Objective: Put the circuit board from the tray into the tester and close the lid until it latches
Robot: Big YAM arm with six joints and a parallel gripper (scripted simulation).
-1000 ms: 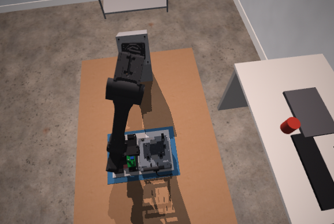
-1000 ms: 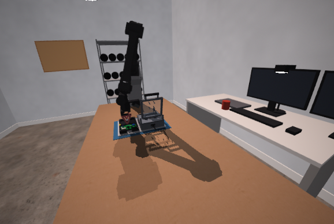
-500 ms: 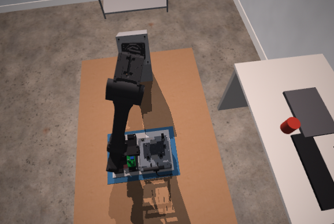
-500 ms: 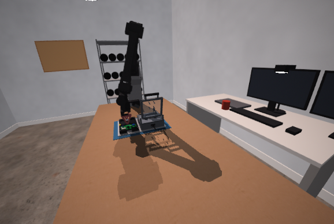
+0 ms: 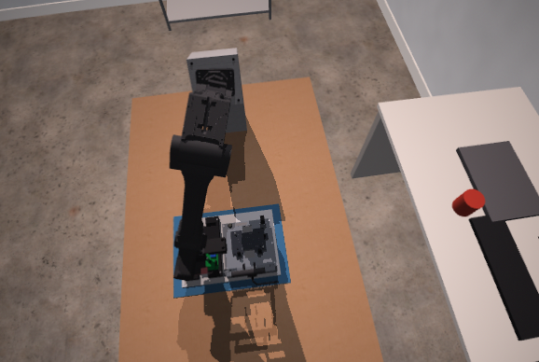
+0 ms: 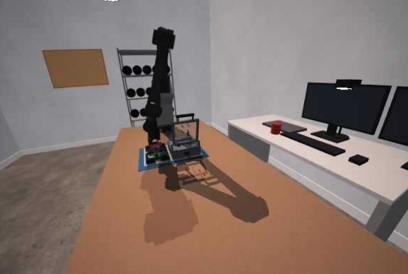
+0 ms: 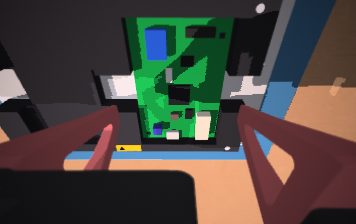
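Observation:
The green circuit board lies face up in a pocket of the black tray. Its white connector is at the bottom end in the wrist view. Light finger recesses show at both long edges. My gripper is open and empty above the tray. Its red fingertips are apart, one beyond each long side, lower in the wrist view than the recesses, nearer the connector end. The tester stands beside the tray. Its lid stands open and upright, handle on top. Pins cannot be made out.
Tray and tester stand on a blue mat on the brown table. The arm rises from the base at the table's far end. A white desk with a red cup stands to the right.

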